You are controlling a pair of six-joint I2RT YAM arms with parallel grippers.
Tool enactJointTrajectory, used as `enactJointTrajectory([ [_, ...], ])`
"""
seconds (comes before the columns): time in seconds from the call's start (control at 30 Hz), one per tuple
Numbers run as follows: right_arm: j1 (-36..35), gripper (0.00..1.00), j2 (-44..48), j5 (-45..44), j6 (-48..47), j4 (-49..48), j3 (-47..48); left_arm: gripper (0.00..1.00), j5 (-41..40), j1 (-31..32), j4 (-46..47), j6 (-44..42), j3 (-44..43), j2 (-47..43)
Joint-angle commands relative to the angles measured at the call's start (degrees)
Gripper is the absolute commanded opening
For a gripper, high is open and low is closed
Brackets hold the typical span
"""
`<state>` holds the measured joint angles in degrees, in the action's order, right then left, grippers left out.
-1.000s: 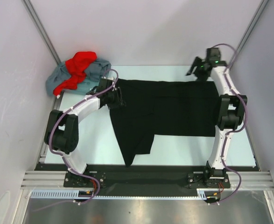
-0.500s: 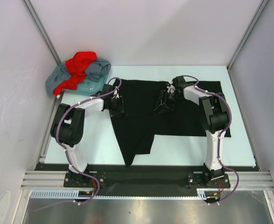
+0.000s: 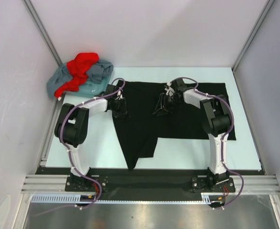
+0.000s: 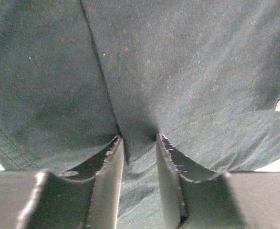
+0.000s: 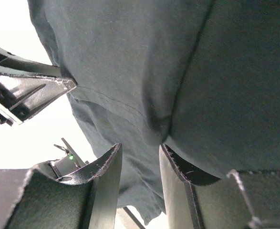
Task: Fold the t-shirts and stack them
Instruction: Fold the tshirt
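- Black t-shirt (image 3: 187, 117) lies spread across the middle of the table (image 3: 101, 143), with one flap reaching toward the near edge.
- Left gripper (image 3: 121, 109) is closing over a ridge of its cloth at the left side, jaws narrow.
- Right gripper (image 3: 161, 107) reaches for a fold near the shirt's middle, jaws likewise narrow.
- Red t-shirt (image 3: 81, 67) sits heaped on the grey-blue t-shirt (image 3: 101, 70) in the far left corner.

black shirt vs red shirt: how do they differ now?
The black shirt lies spread on the table; red shirt is bunched in the far-left corner. The left gripper and right gripper are about to pinch the black shirt; red shirt lies ungripped on the grey-blue shirt. Neither is neatly folded.
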<state>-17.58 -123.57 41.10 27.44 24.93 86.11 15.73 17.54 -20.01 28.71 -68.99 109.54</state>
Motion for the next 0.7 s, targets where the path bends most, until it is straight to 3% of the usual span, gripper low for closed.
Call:
enactJointTrajectory([
  [0.0, -0.35, 0.43, -2.02, 1.61, 0.68, -0.94, 2.66, 0.34, 0.71, -0.05, 0.67, 0.56, -2.29, 0.68],
  [0.33, -0.96, 0.37, -4.66, 2.4, 1.04, -0.58, 5.12, 0.15, 2.11, -0.05, -0.12, 1.09, -2.29, -2.13],
  [0.47, -1.22, 0.22, -4.75, 2.32, 0.95, -0.41, 5.56, 0.06, 2.47, -0.05, -0.38, 1.26, -1.85, -3.45],
  [0.57, -1.05, 0.01, -4.23, 2.23, 0.42, 0.47, 6.0, 0.0, 2.55, 0.04, -0.56, 1.7, -1.59, -4.68],
  [0.67, -1.05, 0.0, -2.82, 1.88, -0.37, 2.75, 6.18, 0.0, 2.82, -0.05, -1.17, 1.96, -1.32, -6.43],
])
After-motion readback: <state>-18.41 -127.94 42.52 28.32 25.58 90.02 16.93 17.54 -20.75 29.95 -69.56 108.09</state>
